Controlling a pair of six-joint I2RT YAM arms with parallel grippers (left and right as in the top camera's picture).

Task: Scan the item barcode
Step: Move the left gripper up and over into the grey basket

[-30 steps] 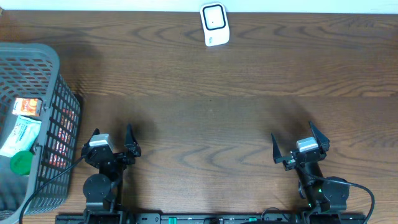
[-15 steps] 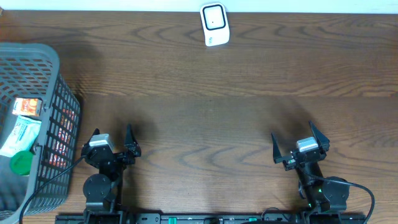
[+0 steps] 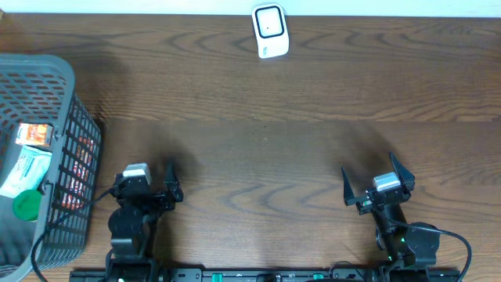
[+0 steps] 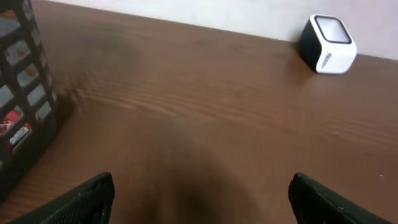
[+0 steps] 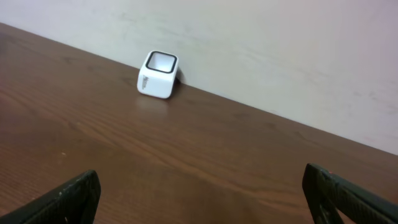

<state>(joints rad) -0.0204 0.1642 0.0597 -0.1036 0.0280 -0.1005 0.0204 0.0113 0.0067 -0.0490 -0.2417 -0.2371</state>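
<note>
My left claw [image 3: 145, 184] and right claw [image 3: 373, 178] are open. Reaching in, I might bump the basket [image 3: 78, 135] at the table's [image 3: 274, 117] left edge.

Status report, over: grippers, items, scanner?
Left gripper and right gripper open, empty. Items in basket, none picked. Scanner at far edge, nothing in the way.
</note>
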